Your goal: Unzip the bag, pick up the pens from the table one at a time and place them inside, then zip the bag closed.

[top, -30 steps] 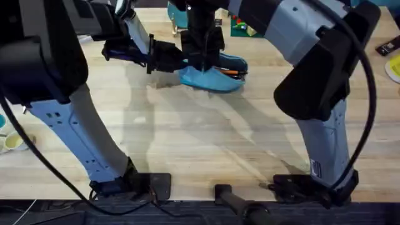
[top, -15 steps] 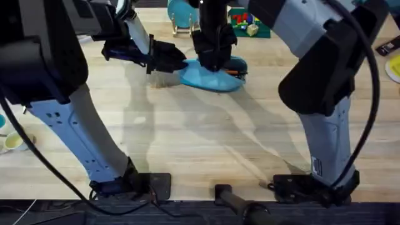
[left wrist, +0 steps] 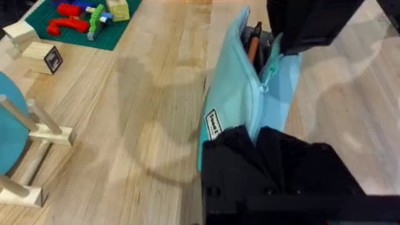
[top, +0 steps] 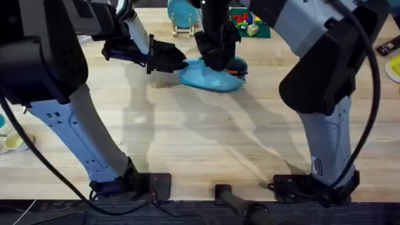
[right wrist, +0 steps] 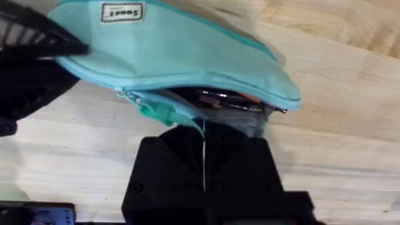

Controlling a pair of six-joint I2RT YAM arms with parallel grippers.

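The pale plank worktop (top: 187, 144) carries everything, and the light blue pencil pouch (top: 209, 78) lies far out at about twelve o'clock from my bases, long side across, just in front of a round teal disc on a wooden stand (top: 181, 14). My left jaws (top: 178, 62) sit at the pouch's nine o'clock end, clamped on the fabric there, I judge to pin it so the zipper has something to pull against. My right jaws (right wrist: 204, 134) hang over the pouch's top edge, pressed together, apparently on the zipper close to the teal pull tab (right wrist: 156, 112), though I cannot make out the pinch itself. The mouth gapes at the three o'clock end, and orange pens (left wrist: 253, 45) with black tips already lie inside. Closing the zipper looks to be what remains.
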